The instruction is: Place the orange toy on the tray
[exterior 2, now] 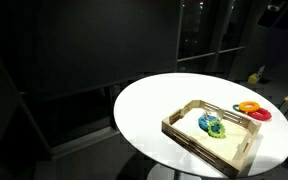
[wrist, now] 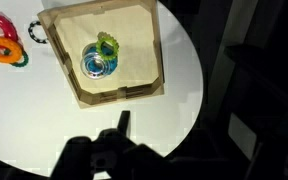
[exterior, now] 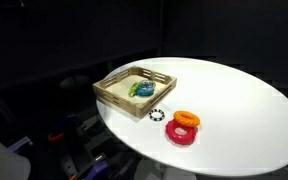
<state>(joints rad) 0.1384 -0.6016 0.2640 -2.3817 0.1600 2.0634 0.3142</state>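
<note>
Two rings, one blue point(wrist: 94, 66) and one green point(wrist: 108, 45), lie touching each other on the pale base of the tray point(wrist: 156, 55). The tray sits near the edge of the round white table point(exterior: 234, 110). The orange toy point(exterior: 187, 119) is outside the tray, on the table near one of its corners, leaning against a larger red ring point(exterior: 181, 135); both exterior views show the pair overlapping. A small dark beaded ring point(exterior: 157, 114) lies between the tray and that pair. In the wrist view the hand point(wrist: 109, 155) is a dark shape at the lower edge, above the table and apart from every ring. I cannot tell how wide it stands, and nothing shows in it.
</note>
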